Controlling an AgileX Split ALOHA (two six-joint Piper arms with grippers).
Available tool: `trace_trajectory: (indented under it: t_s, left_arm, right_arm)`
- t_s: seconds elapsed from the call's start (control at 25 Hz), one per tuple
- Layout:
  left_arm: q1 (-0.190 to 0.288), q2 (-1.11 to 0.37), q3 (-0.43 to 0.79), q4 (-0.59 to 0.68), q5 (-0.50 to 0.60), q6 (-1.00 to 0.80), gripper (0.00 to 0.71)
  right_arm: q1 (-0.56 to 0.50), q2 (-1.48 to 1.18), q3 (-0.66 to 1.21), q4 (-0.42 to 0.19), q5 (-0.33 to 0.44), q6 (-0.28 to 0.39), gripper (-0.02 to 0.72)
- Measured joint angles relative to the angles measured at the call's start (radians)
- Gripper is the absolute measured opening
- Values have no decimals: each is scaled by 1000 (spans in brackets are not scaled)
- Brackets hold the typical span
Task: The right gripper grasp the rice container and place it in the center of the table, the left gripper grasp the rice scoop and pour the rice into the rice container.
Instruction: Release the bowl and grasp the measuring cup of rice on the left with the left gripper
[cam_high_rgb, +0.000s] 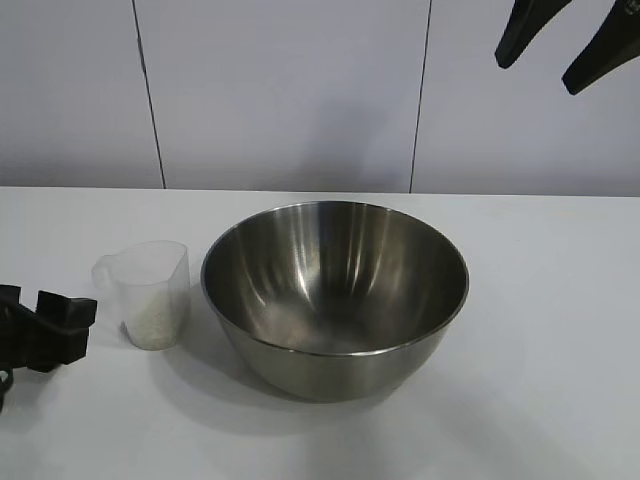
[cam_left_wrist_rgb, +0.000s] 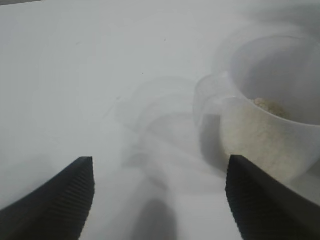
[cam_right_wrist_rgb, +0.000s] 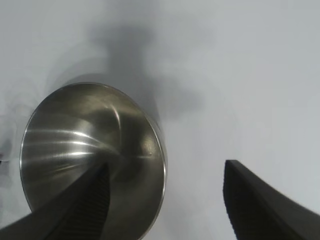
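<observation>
Rice container (cam_high_rgb: 335, 295) sits upright about mid-table (cam_high_rgb: 560, 330), empty inside as far as I can see, so the placement step looks done. Rice scoop (cam_high_rgb: 152, 293) stands upright just beside the bowl's left flank, near but apparently not touching, handle loop pointing away from the bowl toward the left arm. Rice (cam_high_rgb: 153, 325) fills roughly the lower third of it. Left gripper (cam_high_rgb: 40, 325) is low at the table's left edge, just beside the scoop, jaws spread wide and holding nothing; in the left wrist view the scoop (cam_left_wrist_rgb: 265, 125) lies off to one side of the gap between the fingers (cam_left_wrist_rgb: 60, 200), not between them yet. Right gripper (cam_high_rgb: 570, 40) hangs high above the far right, well clear of the bowl, jaws apart and empty; its wrist view looks down on the bowl (cam_right_wrist_rgb: 90, 165). Handling guess: the scoop is thin plastic, light, a bit flexible and smooth, so a hard squeeze on the wall could bow it or pop it out. The handle or the upper wall just under the rim looks the better hold. Light base means a nudge could tip it and spill. Bowl is rigid, slick steel, and might slide if bumped while pouring.
</observation>
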Motion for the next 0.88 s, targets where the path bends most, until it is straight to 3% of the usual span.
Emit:
trace_trajectory:
  t_s: [0.88]
  left_arm:
    - [0,12,-104,-3,0,0,533]
  right_arm:
    - [0,0,0,0,-1,0,452]
